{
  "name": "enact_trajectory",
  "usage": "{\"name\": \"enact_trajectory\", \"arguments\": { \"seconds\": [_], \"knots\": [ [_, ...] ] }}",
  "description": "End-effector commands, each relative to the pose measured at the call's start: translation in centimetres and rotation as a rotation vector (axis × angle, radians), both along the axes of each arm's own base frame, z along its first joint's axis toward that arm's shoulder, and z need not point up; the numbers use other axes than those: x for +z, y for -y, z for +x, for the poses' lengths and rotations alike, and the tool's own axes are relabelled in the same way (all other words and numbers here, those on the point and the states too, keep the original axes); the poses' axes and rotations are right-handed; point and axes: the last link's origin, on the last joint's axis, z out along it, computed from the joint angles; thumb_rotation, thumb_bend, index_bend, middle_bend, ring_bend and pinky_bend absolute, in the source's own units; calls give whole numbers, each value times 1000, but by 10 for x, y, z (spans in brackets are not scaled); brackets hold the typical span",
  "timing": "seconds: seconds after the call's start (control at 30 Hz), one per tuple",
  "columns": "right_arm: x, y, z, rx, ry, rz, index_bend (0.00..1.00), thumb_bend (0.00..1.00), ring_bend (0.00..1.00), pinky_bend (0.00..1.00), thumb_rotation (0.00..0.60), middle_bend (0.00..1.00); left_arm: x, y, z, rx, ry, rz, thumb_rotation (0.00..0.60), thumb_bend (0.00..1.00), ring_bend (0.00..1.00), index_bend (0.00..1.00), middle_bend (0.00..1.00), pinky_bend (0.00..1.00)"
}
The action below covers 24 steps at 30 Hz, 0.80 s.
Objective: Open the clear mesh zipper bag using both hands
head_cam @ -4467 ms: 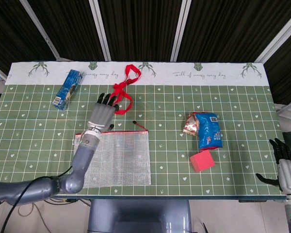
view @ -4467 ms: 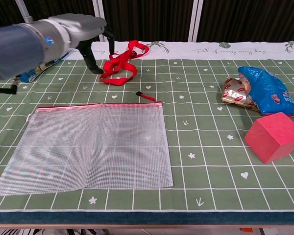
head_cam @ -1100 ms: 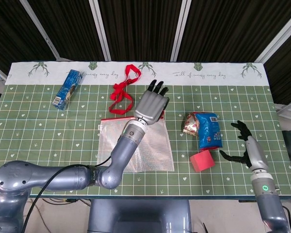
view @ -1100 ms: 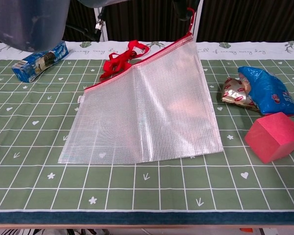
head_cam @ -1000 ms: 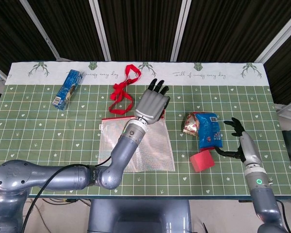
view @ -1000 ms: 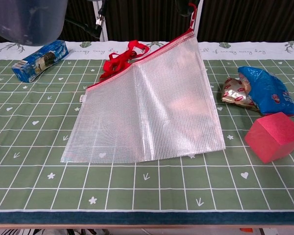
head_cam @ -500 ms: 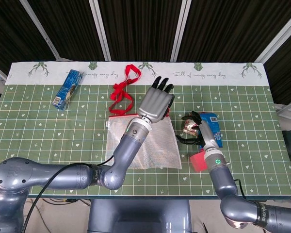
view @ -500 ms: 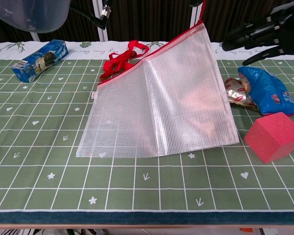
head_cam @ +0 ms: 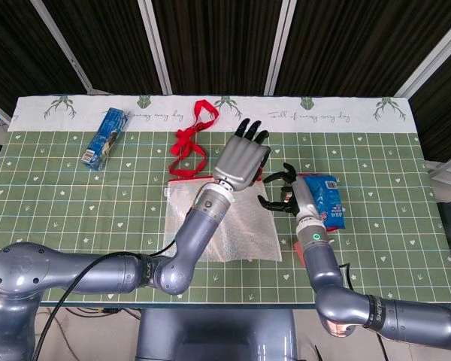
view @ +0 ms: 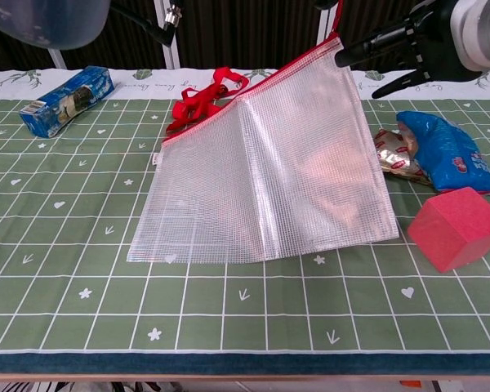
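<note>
clear gridded mesh bag (view: 265, 171), red zipper edge (view: 253, 88)

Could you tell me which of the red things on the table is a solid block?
The red cube near the table's right edge; the red strap at the back is a limp loop.

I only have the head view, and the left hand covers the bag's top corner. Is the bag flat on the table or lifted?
Observer: Lifted. In the chest view the clear mesh zipper bag hangs from its raised right corner under the left hand, with its lower edge on the table.
Operator: Does the right hand have hold of it?
Observer: No. The right hand is beside that raised corner, fingers spread and holding nothing. I cannot tell whether a fingertip touches the mesh.
Operator: Any opening along the zipper?
Observer: None shows. The red zipper edge runs as one unbroken slanted line.
</note>
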Motion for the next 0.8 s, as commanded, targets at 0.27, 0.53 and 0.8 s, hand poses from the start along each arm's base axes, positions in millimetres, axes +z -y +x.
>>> {"name": "enact_trajectory", "arguments": {
  "seconds": [0.27,0.53,0.8],
  "knots": [
    [-4,2,10,0,9,2,525,405,0,198,600,64,3,0,1,-3,2,1,600,458,0,593,187,0],
    [-4,5,15,-10,21,2,537,430,0,197,600,69,5,1,1,-2,5,2,600,458,0,592,187,0],
    [-6,8,17,-24,27,1,558,450,0,198,600,81,5,2,1,-3,7,-4,600,458,0,593,187,0]
  ]
}}
